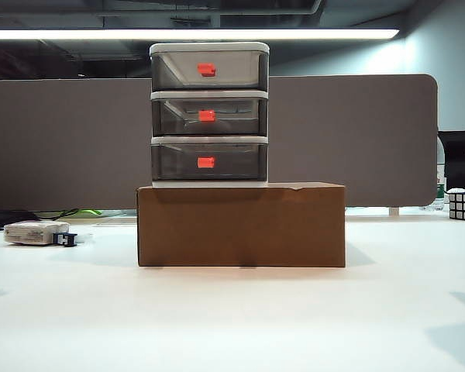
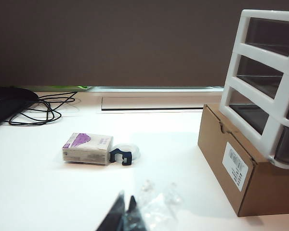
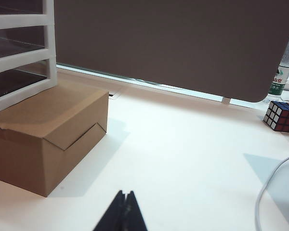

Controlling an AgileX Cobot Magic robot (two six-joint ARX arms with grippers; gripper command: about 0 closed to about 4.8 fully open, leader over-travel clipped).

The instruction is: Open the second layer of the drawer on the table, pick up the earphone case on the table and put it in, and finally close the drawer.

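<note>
Office corner behind a grey partition

A grey partition panel (image 1: pixel 356 139) spans mid-frame; above it a long ceiling light strip (image 1: pixel 194 34) glows under dark pipework, with a pale wall (image 1: pixel 449 70) at upper right.

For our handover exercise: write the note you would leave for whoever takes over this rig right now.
Left gripper: shut, empty, low over the table on the left side.
Right gripper: shut, empty, over the right side.
Drawer stands on a cardboard box; all three tiers closed, including the second layer.
Earphone case: not seen in any view.
Done: case put in the second layer, layer closed.
Left: nothing.
</note>
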